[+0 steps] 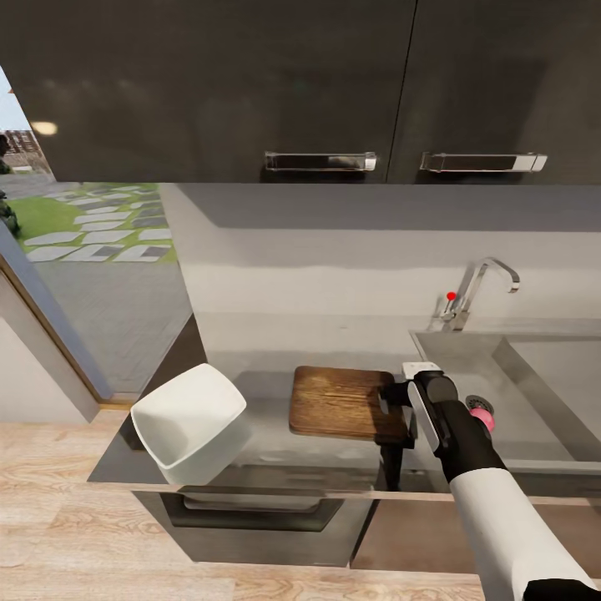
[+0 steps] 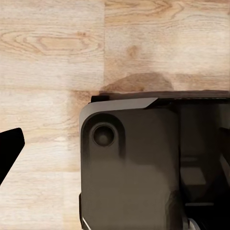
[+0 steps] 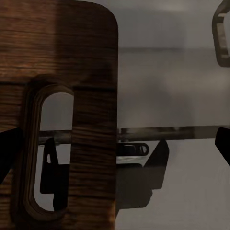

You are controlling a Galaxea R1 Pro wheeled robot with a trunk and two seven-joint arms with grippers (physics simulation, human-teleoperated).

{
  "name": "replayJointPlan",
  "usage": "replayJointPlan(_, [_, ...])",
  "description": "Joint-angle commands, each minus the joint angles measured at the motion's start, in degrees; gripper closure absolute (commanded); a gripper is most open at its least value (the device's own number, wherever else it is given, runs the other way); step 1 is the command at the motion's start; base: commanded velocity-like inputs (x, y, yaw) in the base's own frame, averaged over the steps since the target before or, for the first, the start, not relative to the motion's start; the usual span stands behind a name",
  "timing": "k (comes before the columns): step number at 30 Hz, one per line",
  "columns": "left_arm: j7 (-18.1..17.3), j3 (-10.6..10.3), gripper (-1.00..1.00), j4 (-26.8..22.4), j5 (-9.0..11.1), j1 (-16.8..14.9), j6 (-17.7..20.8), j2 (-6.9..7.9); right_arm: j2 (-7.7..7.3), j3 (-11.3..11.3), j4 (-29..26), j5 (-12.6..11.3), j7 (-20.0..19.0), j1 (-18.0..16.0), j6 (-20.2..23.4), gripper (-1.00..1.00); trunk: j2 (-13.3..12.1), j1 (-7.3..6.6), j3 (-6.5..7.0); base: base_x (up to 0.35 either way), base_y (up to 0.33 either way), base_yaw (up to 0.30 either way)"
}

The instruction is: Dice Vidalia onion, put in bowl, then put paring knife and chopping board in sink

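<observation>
Right pincer point(image 1: 399, 399) hangs over the handle end of the chopping board point(image 1: 340, 402), its fingers spread wide and gripping nothing. That board lies on the grey tabletop point(image 1: 267, 392), with the white bowl point(image 1: 190, 421) to its left. Beyond the arm, a pink onion point(image 1: 482, 416) sits in the sink point(image 1: 467, 367). Left pincer's state cannot be told.

Chopping board point(image 1: 342, 403): dark-brown wood, flat on the grey counter point(image 1: 275, 455), slot handle toward the sink.
Bowl point(image 1: 190, 421): glossy white, square, tilted, left of the board.
Vidalia onion point(image 1: 482, 418): pinkish bulb beside the drain in the sink point(image 1: 534, 376).
</observation>
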State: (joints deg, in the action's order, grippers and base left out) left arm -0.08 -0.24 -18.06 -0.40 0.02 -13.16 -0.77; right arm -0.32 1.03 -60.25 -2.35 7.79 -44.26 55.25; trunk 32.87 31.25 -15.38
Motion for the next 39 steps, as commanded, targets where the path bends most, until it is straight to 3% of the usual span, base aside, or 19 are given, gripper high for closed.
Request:
replayJointPlan(1, [0.0, 0.0, -1.0, 0.0, 0.0, 0.0, -0.1, -0.01, -0.03, 0.1, 0.0, -0.3, 0.3, 0.0, 0.2, -1.0, 0.1, 0.02, -0.08, 0.0, 0.0, 0.0])
replayJointPlan(24, [0.0, 0.0, -1.0, 0.0, 0.0, 0.0, -0.1, 0.0, 0.03, 0.0, -0.7, -0.3, 0.3, 0.0, 0.2, -1.0, 0.1, 0.02, -0.08, 0.0, 0.0, 0.0])
replayJointPlan(34, [0.0, 0.0, -1.0, -0.1, 0.0, 0.0, -0.1, -0.01, 0.21, -0.2, -6.5, -0.3, 0.3, 0.0, 0.1, -1.0, 0.1, 0.02, -0.08, 0.0, 0.0, 0.0])
replayJointPlan(39, [0.0, 0.0, -1.0, 0.0, 0.0, 0.0, -0.1, -0.01, 0.16, -0.2, -9.5, -0.1, -4.1, 0.1, 0.2, -1.0, 0.1, 0.02, -0.08, 0.0, 0.0, 0.0])
